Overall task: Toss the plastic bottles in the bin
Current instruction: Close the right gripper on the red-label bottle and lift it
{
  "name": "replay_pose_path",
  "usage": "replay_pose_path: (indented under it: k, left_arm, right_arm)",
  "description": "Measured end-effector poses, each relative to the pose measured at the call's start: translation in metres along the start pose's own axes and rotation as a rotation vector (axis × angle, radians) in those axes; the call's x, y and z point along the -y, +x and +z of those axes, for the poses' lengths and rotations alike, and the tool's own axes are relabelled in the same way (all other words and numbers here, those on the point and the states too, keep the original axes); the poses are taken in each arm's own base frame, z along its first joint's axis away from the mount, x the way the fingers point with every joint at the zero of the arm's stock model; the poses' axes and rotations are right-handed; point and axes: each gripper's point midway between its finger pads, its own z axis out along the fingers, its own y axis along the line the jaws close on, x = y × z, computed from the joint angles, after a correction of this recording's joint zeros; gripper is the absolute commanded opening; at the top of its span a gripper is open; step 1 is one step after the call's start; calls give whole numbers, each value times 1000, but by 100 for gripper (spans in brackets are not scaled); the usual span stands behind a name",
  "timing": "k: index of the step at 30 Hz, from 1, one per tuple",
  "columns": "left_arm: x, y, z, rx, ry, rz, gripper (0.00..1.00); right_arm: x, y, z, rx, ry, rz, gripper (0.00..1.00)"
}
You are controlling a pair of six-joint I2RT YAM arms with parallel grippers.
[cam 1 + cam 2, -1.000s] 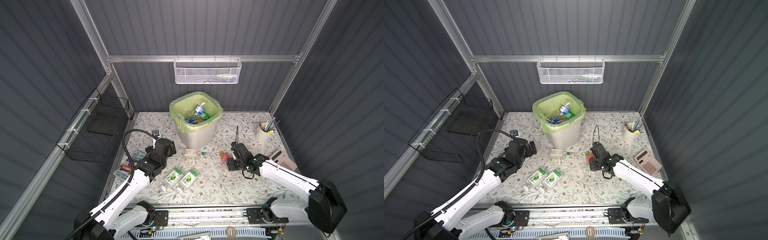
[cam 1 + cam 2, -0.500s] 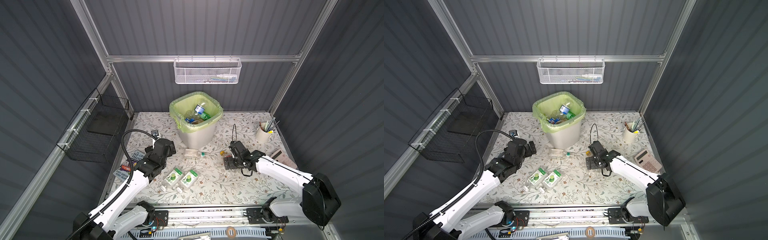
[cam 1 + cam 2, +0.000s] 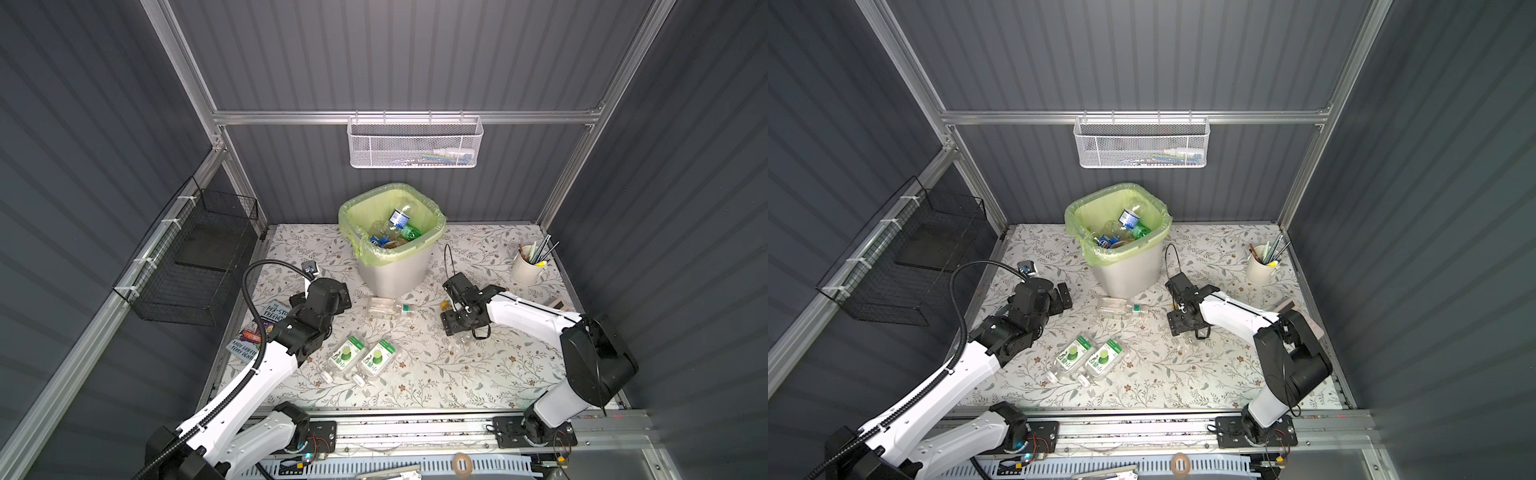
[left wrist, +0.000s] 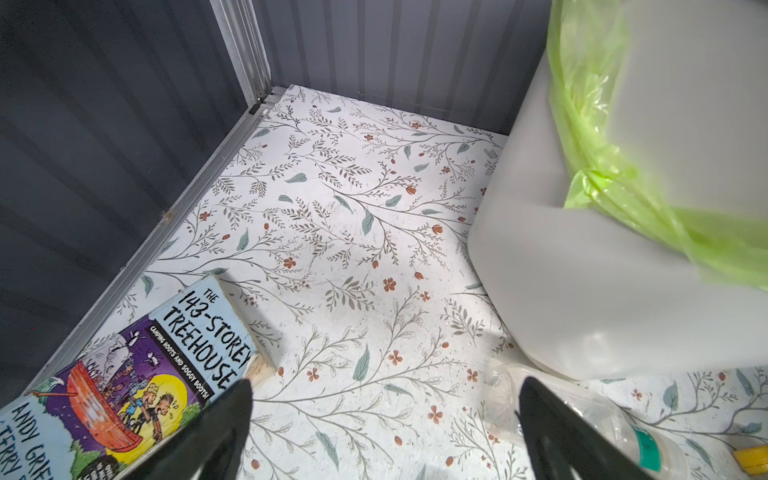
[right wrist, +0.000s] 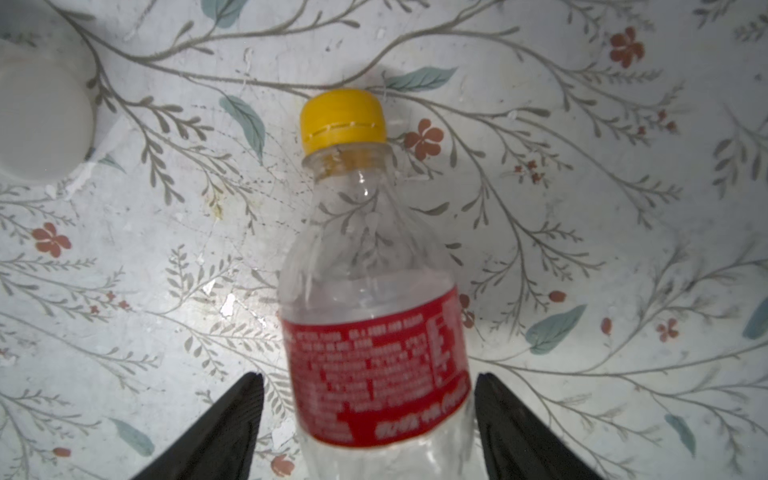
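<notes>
The bin (image 3: 392, 276), pale grey with a green bag, holds several plastic bottles (image 3: 395, 227). A clear bottle (image 3: 384, 308) lies in front of it, and two green-labelled ones (image 3: 345, 360) (image 3: 376, 358) lie nearer the front. My right gripper (image 3: 456, 321) (image 5: 368, 395) is open and points down. Its fingers straddle a clear bottle with a red label and yellow cap (image 5: 374, 311), with a small gap on each side. My left gripper (image 3: 322, 300) (image 4: 384, 415) is open and empty, raised beside the bin (image 4: 582, 291), next to the clear bottle (image 4: 602, 424).
A book (image 3: 272, 318) (image 4: 145, 365) lies at the left edge. A white cup of pens (image 3: 527, 269) and a calculator (image 3: 555, 302) stand at the right. A black wire basket (image 3: 191, 257) hangs on the left wall and a white mesh basket (image 3: 415, 143) on the back wall.
My right gripper has shifted a little to the left, and it now covers the red-labelled bottle in both top views. The left arm has hardly moved.
</notes>
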Motion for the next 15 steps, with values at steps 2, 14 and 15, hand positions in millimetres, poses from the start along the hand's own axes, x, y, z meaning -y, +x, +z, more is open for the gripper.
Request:
replay_pose_path:
  k: [2,14,15]
  left_arm:
    - [-1,1,0,-1,-4,1,100]
    - [-4,0,0,7,-20,0,100]
    - [-5,0,1,8,-22,0,100]
  right_arm:
    - [0,4,2,-18,3,-9,66]
    - [-1,5,1,-30,-15,-21,55]
    - [-1,5,-3,-15,-21,-18,55]
